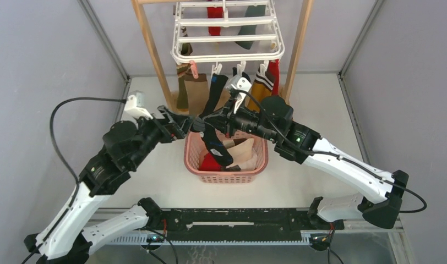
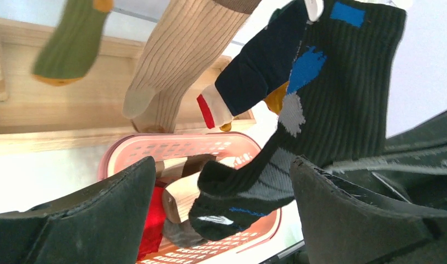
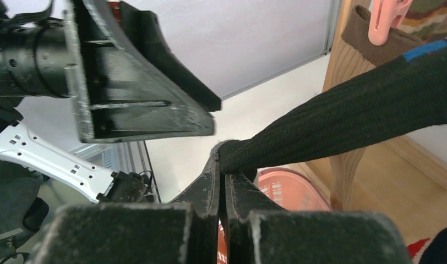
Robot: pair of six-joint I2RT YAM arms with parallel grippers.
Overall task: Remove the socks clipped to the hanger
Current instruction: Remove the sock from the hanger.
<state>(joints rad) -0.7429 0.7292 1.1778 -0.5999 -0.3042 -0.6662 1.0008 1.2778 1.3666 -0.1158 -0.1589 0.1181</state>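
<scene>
The left gripper (image 2: 221, 165) stands wide apart, and a black ribbed sock (image 2: 342, 99) with blue and grey patches dangles between its fingers over a pink basket (image 2: 177, 148). Behind hang a tan sock (image 2: 177, 60), an olive sock (image 2: 67, 44) and a navy sock (image 2: 260, 71).

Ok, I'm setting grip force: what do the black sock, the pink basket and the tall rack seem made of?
Black sock: ribbed knit fabric, matte and fuzzy, with blue and grey patches knitted in. Pink basket: probably moulded plastic, smooth with a slight sheen, its walls slotted. Rack: pale wood, likely bare or lightly sealed, since it looks matte.
</scene>
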